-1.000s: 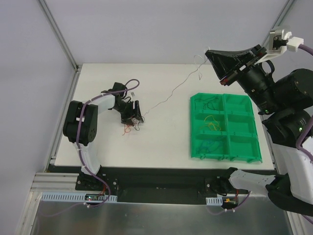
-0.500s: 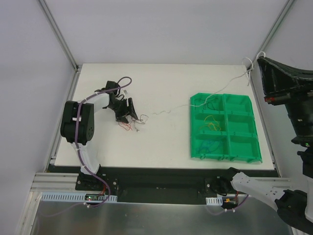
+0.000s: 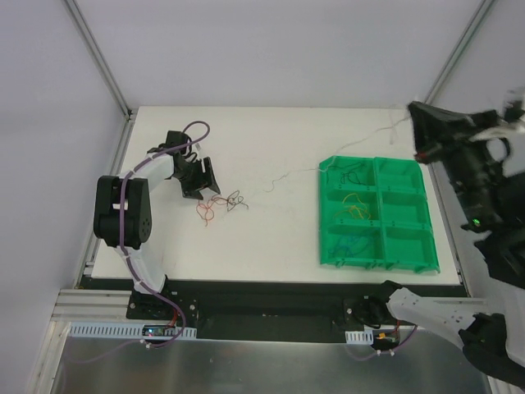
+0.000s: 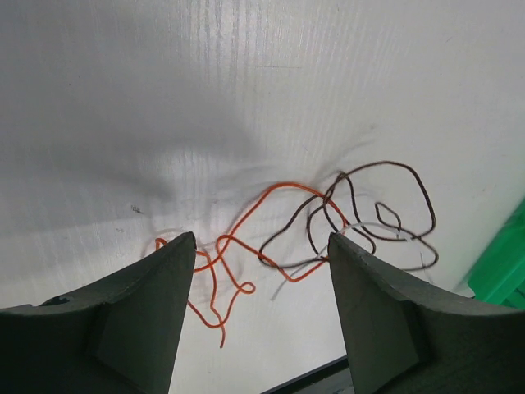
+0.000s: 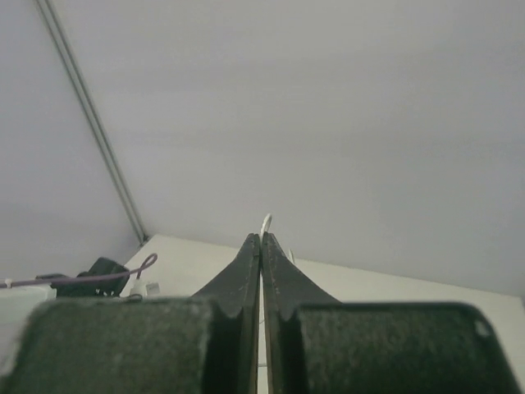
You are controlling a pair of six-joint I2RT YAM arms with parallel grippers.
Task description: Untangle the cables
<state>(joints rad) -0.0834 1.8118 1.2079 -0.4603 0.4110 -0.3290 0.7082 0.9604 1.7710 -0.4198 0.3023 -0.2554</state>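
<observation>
white cable (image 3: 287,174): one. its long axis runs left to right across the desk (image 3: 271,238). the loose left end lies on the desk, well apart from the small tangle. the right end rises over the back left corner of the green tray (image 3: 379,264) up to the right fingers (image 3: 422,131).
right fingers: pressed together with no gap. a short white tip of the cable sticks out above them in the wrist view (image 5: 265,220). they are raised above the far right corner of the desk.
left fingers (image 4: 156,295): wide apart, nothing between them. they are low over the desk and point at the tangle.
tangle on the desk: two strands, crossing each other, just in front of the left fingers. it is spread sideways.
orange cable (image 4: 246,215): one, kinked, on the left part of the tangle.
dark cable (image 4: 422,197): one, in loops, on the right part.
cables in the tray: three, all in the left column. black cable (image 3: 354,174) in the far compartment, yellow cable (image 3: 353,205) in the middle one, blue cable (image 3: 349,243) in the near one.
count of cables: six.
</observation>
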